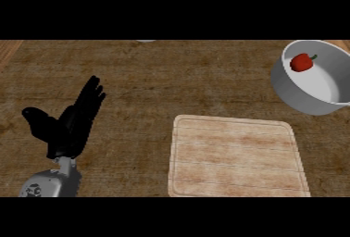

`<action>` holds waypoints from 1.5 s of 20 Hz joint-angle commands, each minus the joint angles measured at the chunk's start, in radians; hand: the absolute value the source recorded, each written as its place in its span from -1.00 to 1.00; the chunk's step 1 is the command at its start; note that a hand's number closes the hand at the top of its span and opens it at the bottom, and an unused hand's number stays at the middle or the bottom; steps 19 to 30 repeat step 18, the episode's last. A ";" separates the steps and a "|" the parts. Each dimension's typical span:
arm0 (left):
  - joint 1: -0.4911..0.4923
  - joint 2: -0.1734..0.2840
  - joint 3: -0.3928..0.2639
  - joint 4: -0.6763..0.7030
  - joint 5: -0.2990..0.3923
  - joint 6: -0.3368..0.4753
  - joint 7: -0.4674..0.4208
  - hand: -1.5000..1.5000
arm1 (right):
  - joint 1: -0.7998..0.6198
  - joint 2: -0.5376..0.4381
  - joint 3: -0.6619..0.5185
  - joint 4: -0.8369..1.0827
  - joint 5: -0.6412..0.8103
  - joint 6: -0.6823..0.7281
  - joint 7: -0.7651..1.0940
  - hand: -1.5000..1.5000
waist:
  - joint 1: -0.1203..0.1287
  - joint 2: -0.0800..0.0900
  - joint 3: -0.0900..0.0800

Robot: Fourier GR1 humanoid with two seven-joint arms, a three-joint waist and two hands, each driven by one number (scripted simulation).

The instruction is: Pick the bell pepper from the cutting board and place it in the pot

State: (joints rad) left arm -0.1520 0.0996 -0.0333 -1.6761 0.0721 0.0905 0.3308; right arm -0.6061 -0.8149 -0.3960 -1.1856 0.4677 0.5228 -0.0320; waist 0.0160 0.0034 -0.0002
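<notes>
While the left hand (65, 127) rests at the view's lower left, fingers straight and pointing up and away, thumb splayed out to the left, it holds nothing and touches nothing but air over the counter (137, 83). Grey forearm (51, 183) comes in from the bottom edge under it. Right hand shows nowhere in the head view, so its fingers can't be told.

Cutting board (236, 157) lies nearest on the right of centre, pale wood, rounded corners, a groove running round its rim. Its near edge meets the bottom of the scene. Nothing lies on it. Board and left hand are well apart, with bare brown wood-grain counter between them.

Further back and to the right sits the pot (308, 99), grey, round, its pale inside open to the camera; its right side is cut off by the view's edge. Pot stands just beyond the board's far right corner, near it but not touching as far as can be seen.

Bell pepper (301, 62) is inside the pot, red with a short green stem, lying toward the far left part of the pot's inside.

At the far edge, top centre, a small pale object (146, 40) peeks in, mostly cropped; cannot tell what it is.
</notes>
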 commanded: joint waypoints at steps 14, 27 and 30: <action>0.016 0.002 0.001 -0.025 -0.010 -0.005 0.013 0.00 | -0.143 0.140 -0.248 0.207 -0.248 -0.141 0.083 -1.00 | -0.009 -0.003 0.001; 0.041 0.013 0.016 -0.058 0.006 -0.017 0.021 0.00 | -0.120 0.078 -0.320 0.318 -0.265 -0.200 0.012 -1.00 | -0.003 -0.001 0.001; 0.041 0.013 0.016 -0.058 0.006 -0.017 0.021 0.00 | -0.120 0.078 -0.320 0.318 -0.265 -0.200 0.012 -1.00 | -0.003 -0.001 0.001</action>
